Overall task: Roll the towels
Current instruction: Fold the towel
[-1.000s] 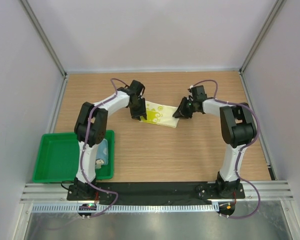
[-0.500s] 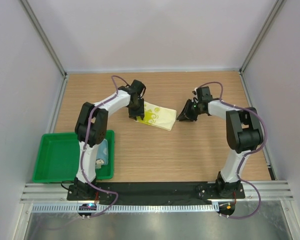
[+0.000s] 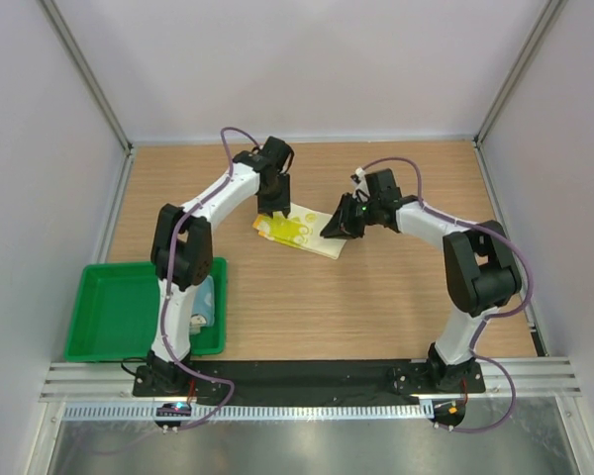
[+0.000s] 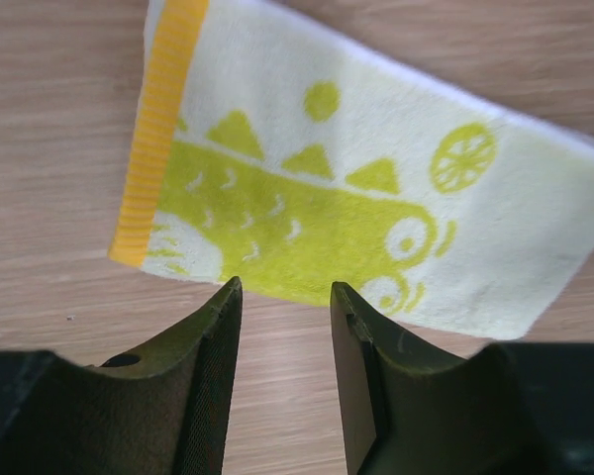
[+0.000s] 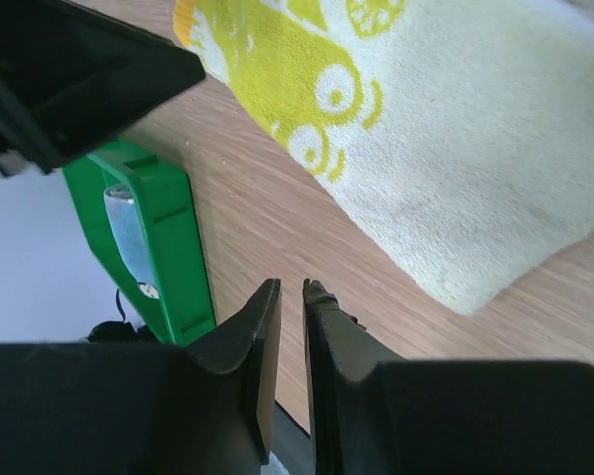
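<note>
The yellow-cream towel (image 3: 297,233) lies folded flat on the wooden table, its orange band at the left end. It shows in part of the left wrist view (image 4: 376,208) and of the right wrist view (image 5: 475,148). My left gripper (image 3: 274,205) is open and empty just behind the towel's left end, with bare wood between its fingers (image 4: 285,289). My right gripper (image 3: 337,228) is at the towel's right end, its fingers almost together and holding nothing (image 5: 291,289). The light blue towel (image 3: 206,302) lies in the green tray.
The green tray (image 3: 109,317) stands at the near left beside the left arm's base, and also shows in the right wrist view (image 5: 153,247). Enclosure walls ring the table on three sides.
The left gripper has let go and drawn back from the towel's left end, baring the orange band. The right gripper swung away, then returned leftward to the towel's right end.
</note>
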You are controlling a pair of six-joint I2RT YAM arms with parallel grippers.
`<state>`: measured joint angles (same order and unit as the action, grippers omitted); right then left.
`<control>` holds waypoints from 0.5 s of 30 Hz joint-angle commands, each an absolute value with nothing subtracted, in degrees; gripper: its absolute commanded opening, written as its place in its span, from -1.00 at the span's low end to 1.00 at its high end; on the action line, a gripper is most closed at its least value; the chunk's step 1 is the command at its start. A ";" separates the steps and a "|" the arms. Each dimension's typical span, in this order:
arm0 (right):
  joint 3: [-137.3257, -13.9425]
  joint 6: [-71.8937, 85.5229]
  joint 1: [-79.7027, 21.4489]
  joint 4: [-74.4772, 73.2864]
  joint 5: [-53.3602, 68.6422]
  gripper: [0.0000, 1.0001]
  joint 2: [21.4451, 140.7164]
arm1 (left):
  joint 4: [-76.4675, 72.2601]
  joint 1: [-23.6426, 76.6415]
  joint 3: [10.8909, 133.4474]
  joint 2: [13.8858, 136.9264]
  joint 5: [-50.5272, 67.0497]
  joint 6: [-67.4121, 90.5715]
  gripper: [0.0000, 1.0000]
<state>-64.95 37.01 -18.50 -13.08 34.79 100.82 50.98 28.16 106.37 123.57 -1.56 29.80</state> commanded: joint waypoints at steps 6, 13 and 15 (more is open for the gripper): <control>-59.15 41.13 -19.07 -3.87 37.71 -0.58 105.46 | 51.85 28.21 112.41 124.01 -1.15 29.62 -0.12; -55.64 40.52 -18.72 -1.41 37.00 -0.65 109.69 | 51.42 28.21 111.80 125.68 -0.97 29.71 -0.14; -54.32 40.34 -18.63 -0.88 37.00 -0.66 109.43 | 50.19 27.95 110.57 125.51 -0.97 29.79 -0.14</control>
